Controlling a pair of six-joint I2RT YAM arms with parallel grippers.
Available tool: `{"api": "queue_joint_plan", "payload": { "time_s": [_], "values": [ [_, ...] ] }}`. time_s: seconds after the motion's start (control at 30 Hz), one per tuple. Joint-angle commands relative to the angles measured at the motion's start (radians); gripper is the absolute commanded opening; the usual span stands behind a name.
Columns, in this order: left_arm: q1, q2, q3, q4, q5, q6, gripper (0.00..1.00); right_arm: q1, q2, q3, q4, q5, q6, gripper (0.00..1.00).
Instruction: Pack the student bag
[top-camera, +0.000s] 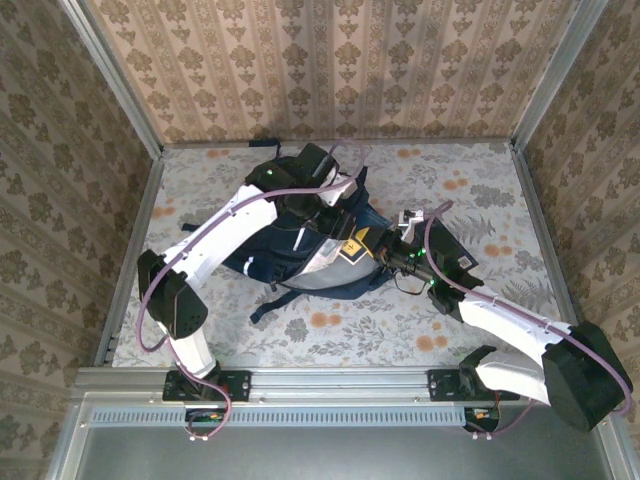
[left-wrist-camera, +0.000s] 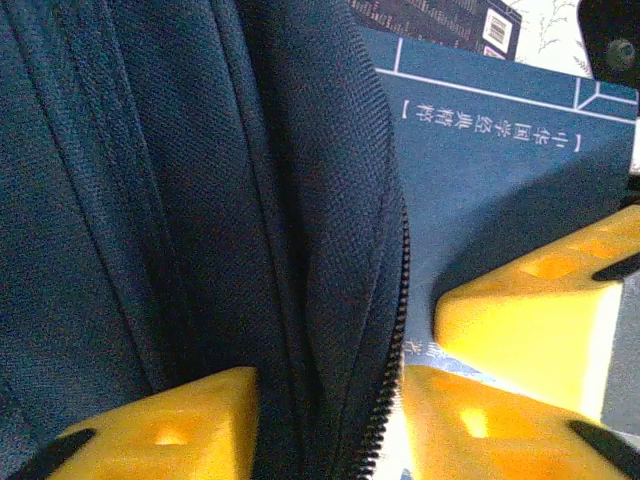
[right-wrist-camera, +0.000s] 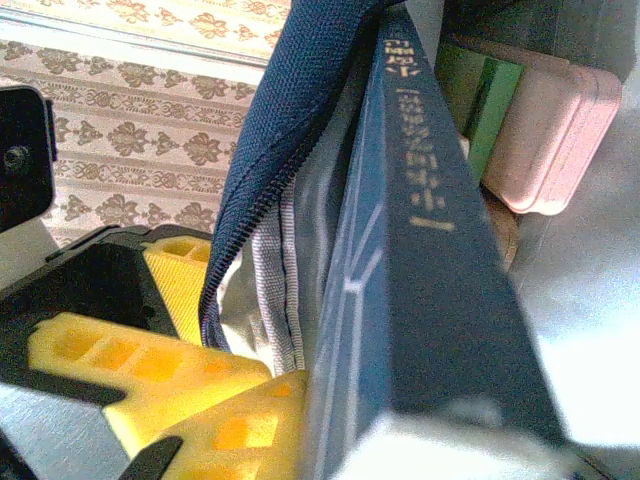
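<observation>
The bag (top-camera: 300, 250) lies mid-bench (top-camera: 480, 200), its mouth facing right. The left tool (left-wrist-camera: 330, 430) is closing on its zipper edge (left-wrist-camera: 395, 300). The right tool (top-camera: 385, 250), grasping a navy book (right-wrist-camera: 430, 250), aims the long axis leftward into that mouth.

One student bag (top-camera: 265, 258) is lying on one table (top-camera: 450, 190). Two robot arms are reaching over it, a left arm (top-camera: 225, 230) and a right arm (top-camera: 510, 325). Each is carrying one gripper, making two: the left gripper (left-wrist-camera: 320, 440) and the right gripper (right-wrist-camera: 235, 400). One navy book (left-wrist-camera: 500, 160) is showing, along with one pink case (right-wrist-camera: 550, 120) and one green item (right-wrist-camera: 480, 95).
</observation>
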Motion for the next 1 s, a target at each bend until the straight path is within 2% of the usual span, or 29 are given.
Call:
{"api": "queue_joint_plan", "payload": {
  "time_s": [0.0, 0.13, 0.3, 0.57, 0.77, 0.97],
  "values": [
    [-0.004, 0.017, 0.022, 0.0, -0.032, 0.027, 0.3, 0.017, -0.034, 0.029, 0.143, -0.017, 0.002, 0.0],
    [-0.007, 0.021, 0.022, 0.007, -0.043, 0.03, 0.0, 0.019, -0.034, 0.028, 0.143, -0.013, 0.0, 0.0],
    [0.023, -0.067, 0.053, -0.004, -0.114, 0.046, 0.0, 0.022, -0.052, 0.032, 0.036, 0.02, -0.058, 0.0],
    [0.134, -0.205, 0.146, -0.078, -0.137, 0.073, 0.0, 0.089, 0.007, 0.011, -0.069, 0.125, -0.145, 0.0],
    [0.203, -0.249, 0.143, -0.09, -0.104, 0.073, 0.0, 0.119, 0.075, 0.0, -0.041, 0.15, -0.163, 0.0],
    [0.219, -0.257, 0.142, -0.094, -0.083, 0.076, 0.0, 0.134, 0.092, 0.029, -0.007, 0.144, -0.145, 0.0]
  ]
}}
